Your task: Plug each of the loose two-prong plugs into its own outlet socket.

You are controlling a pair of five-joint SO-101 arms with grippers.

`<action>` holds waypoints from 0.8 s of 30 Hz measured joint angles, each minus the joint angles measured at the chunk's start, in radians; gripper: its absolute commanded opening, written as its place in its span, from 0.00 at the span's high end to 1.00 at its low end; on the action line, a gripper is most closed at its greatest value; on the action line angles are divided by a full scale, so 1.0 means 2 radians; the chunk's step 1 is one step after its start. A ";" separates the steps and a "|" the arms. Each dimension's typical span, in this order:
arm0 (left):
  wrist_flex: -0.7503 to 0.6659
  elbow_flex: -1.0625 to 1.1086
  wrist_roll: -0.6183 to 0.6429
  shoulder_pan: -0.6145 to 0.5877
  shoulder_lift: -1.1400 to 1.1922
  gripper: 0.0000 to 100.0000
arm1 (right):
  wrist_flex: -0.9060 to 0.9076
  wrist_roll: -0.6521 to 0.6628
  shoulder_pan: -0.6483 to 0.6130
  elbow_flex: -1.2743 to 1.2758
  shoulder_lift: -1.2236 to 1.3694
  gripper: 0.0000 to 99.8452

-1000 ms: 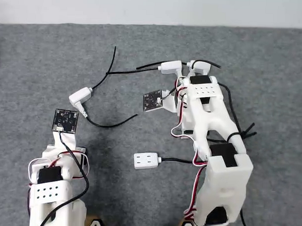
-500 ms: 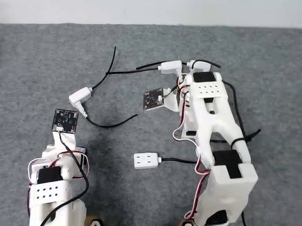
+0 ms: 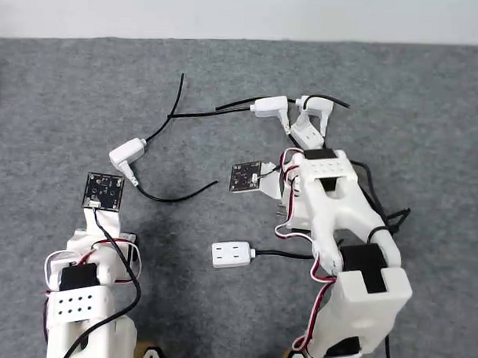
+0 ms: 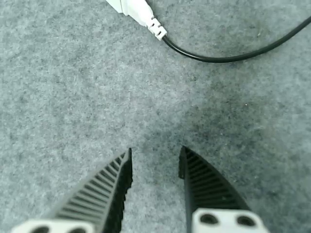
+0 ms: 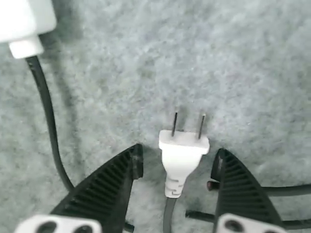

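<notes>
While right gripper (image 5: 178,154), jaws spread, straddles two-prong plug (image 5: 183,143): body likely light, rigid, slick; pinch sides behind prongs (image 5: 201,125); cord (image 5: 168,213) may tug.

plug (image 5: 183,148): white, dark metal prongs
cord (image 5: 47,111): black
outlet strip (image 3: 230,254): white
tabletop (image 3: 70,79): mottled grey

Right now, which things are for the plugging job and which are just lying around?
For the job: left plug, far plug, plug with prongs showing, outlet strip.
Just there: grey mat, arm's own wires.
</notes>
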 measured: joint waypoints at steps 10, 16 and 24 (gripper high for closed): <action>0.000 0.000 0.000 0.000 0.000 0.86 | -0.005 -0.002 0.000 0.000 0.000 0.75; 0.000 0.000 0.000 0.000 0.000 0.86 | -0.005 -0.002 0.000 0.000 0.000 0.75; 0.000 0.000 0.000 0.000 0.000 0.86 | -0.005 -0.043 -0.002 -0.003 0.000 0.75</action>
